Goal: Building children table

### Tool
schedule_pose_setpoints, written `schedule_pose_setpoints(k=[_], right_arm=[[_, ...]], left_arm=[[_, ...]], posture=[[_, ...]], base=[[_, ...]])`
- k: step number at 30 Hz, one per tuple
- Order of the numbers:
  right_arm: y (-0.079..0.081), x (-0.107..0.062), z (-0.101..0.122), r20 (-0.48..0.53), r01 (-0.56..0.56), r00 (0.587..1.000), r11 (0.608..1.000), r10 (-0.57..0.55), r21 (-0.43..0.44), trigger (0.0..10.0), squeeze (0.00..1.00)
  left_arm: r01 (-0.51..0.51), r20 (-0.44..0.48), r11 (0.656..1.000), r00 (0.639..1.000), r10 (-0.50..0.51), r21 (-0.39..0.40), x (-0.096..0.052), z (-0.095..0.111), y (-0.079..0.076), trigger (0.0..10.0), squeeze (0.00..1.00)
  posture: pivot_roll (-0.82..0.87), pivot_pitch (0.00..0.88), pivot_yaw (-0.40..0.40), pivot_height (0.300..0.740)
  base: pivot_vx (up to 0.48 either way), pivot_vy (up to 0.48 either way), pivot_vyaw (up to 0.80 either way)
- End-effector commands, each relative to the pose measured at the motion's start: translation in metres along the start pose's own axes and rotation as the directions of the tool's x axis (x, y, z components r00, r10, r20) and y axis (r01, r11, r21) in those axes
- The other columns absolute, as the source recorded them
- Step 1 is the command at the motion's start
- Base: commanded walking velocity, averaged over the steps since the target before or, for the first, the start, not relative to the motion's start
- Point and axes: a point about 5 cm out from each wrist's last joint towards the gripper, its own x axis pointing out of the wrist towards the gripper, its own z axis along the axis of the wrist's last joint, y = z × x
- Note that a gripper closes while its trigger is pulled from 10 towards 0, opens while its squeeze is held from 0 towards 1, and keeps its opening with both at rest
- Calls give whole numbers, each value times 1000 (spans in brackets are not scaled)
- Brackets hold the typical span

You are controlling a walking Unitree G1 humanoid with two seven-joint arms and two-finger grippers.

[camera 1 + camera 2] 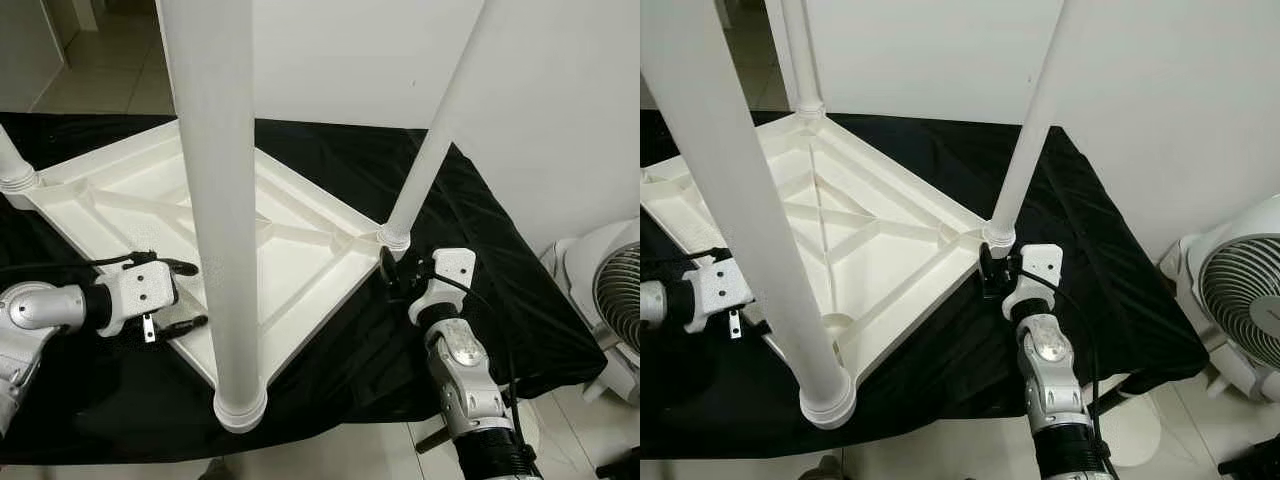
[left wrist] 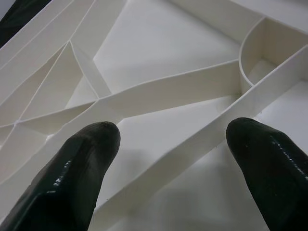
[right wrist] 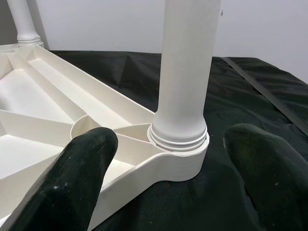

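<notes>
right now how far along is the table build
Looks nearly done: the upturned white tabletop on the black cloth has legs standing in its corners, including the near leg. In hand: the right gripper, open, faces the right corner leg; the left gripper, open, hovers over the ribs. Left: flipping it upright.

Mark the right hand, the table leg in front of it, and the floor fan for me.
right hand (image 3: pixel 163 144): right wrist view, gap midway between its open fingertips.
table leg (image 3: pixel 185 72): right wrist view, middle of the upright shaft.
floor fan (image 1: pixel 1248 315): right eye view, front grille.
</notes>
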Motion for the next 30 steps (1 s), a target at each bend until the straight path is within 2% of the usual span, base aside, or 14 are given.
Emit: schedule_pose_setpoints(k=[1,16,19,20,21,22,23,24,25,26,27,30], right_arm=[[-3,2,1,4,7,1000,1000,-7,-7,10000,0],[-7,4,4,16,35,999,999,-35,-10,10000,0],[-11,3,6,22,49,999,999,-48,-13,10000,0],[-11,2,6,24,52,998,999,-52,-16,10000,0],[-11,2,6,24,52,998,999,-52,-16,10000,0],[-11,1,6,25,53,998,998,-53,-20,10000,0],[-11,1,6,25,53,998,998,-53,-20,10000,0],[-11,1,6,25,53,998,998,-52,-22,10000,0],[-11,1,6,25,53,998,998,-52,-22,10000,0],[-12,0,6,26,53,998,998,-52,-23,10000,0],[-13,0,6,26,54,998,998,-54,-25,10000,0],[-14,0,7,27,58,998,998,-57,-28,10000,0]], left_arm=[[103,-34,994,994,-102,22,3,-3,-7,10000,0],[201,-43,978,979,-198,63,20,-1,1,10000,0],[250,-36,967,968,-248,53,27,1,1,10000,0],[275,-34,960,961,-273,46,29,2,1,9176,0],[275,-34,960,961,-273,46,29,2,1,9176,0],[305,-30,952,952,-304,32,30,1,-1,6627,0],[305,-30,952,952,-304,32,30,1,-1,6627,0],[340,-32,940,940,-340,14,31,0,-3,3922,0],[340,-32,940,940,-340,14,31,0,-3,3922,0],[387,-40,922,921,-387,-2,29,-3,-7,902,0],[426,-50,905,903,-426,-15,28,-6,-10,0,0],[463,-57,886,884,-464,-30,27,-9,-12,0,0]], posture=[[232,0,-73,740],[206,16,-47,740],[201,19,-43,740],[194,23,-36,740],[194,23,-36,740],[192,26,-35,740],[192,26,-35,740],[190,26,-34,740],[190,26,-34,740],[184,29,-29,740],[184,30,-29,740],[184,33,-27,740]], base=[[0,0,0],[0,0,0],[0,0,0],[0,0,0],[0,0,0],[0,0,0],[0,0,0],[0,0,0],[0,0,0],[0,0,0],[0,0,0],[0,0,0]])
